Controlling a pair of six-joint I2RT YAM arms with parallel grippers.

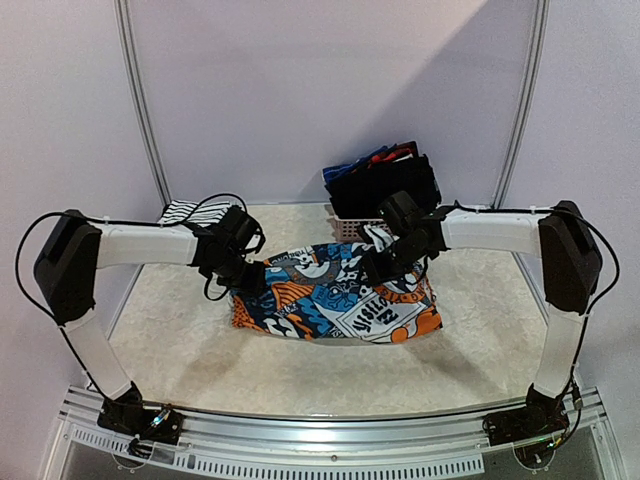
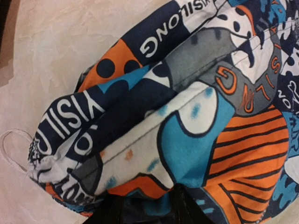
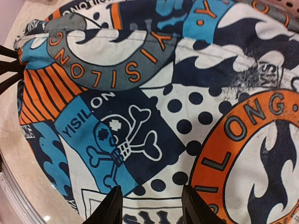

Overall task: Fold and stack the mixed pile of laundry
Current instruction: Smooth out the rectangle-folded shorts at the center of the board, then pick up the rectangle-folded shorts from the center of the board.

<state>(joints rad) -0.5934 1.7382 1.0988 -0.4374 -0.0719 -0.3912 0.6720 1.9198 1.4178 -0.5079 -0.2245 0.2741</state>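
Sitting on the table [image 1: 180,360], the print garment [image 1: 335,295] is spread out. Right gripper [image 3: 152,207] has its fingers apart over the right side. Left gripper [image 2: 149,211] is buried in bunched cloth on the left, can't tell its grip.

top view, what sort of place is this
Probably a robot lab booth, not a home: plain walls with metal poles, two arms bolted to a rail, and laundry staged on a table.

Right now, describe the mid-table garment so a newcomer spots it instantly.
On the pale table, look just in front of the pink basket. The graphic-print garment lies there. Unlike the striped white piece at left and the black clothes in the basket, it is busy blue, orange and white.
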